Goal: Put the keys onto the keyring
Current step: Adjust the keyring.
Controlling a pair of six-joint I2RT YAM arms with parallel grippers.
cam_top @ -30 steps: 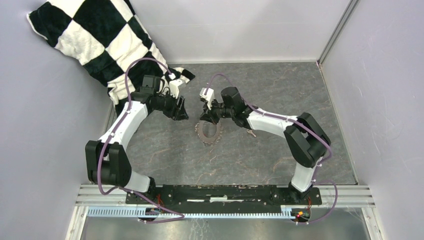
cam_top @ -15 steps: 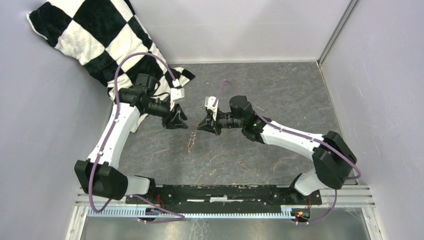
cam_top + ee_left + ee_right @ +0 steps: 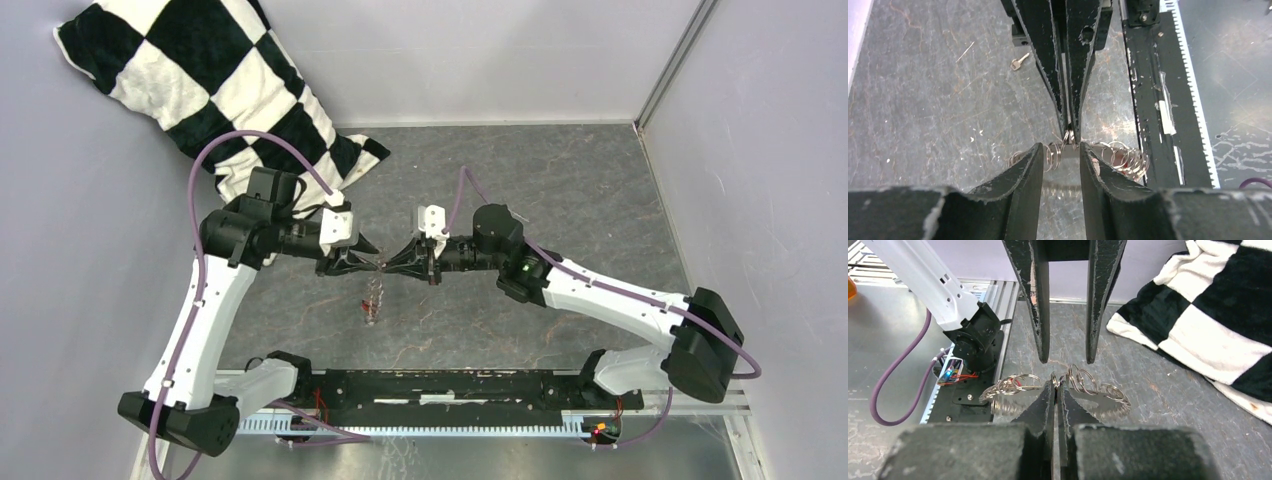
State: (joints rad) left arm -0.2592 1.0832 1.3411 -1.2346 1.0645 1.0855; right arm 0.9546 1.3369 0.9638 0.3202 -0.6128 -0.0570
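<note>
The right gripper [image 3: 1054, 384], pinched shut, is now holding the keyring [image 3: 372, 298] dangling in mid-air, off the table [image 3: 560, 180] where it was lying. The left gripper [image 3: 1060, 148], narrowly parted, is straddling a ring, seemingly not yet gripping. The key [image 3: 1019, 61] is lying well apart, rightward.

- The keyring [image 3: 373, 297] is a chain of small silver rings with a touch of red among them. It hangs clear of the table [image 3: 923, 100], drooping in two bunches from its top.
- Its top ring is pinched between the closed fingers of the right gripper [image 3: 1055, 383]. The left gripper [image 3: 1061, 148] has its tips parted around the chain.
- The key [image 3: 1019, 62] is tiny and silver-grey. It lies flat on the table, well apart from the keyring and not threaded on it.
</note>
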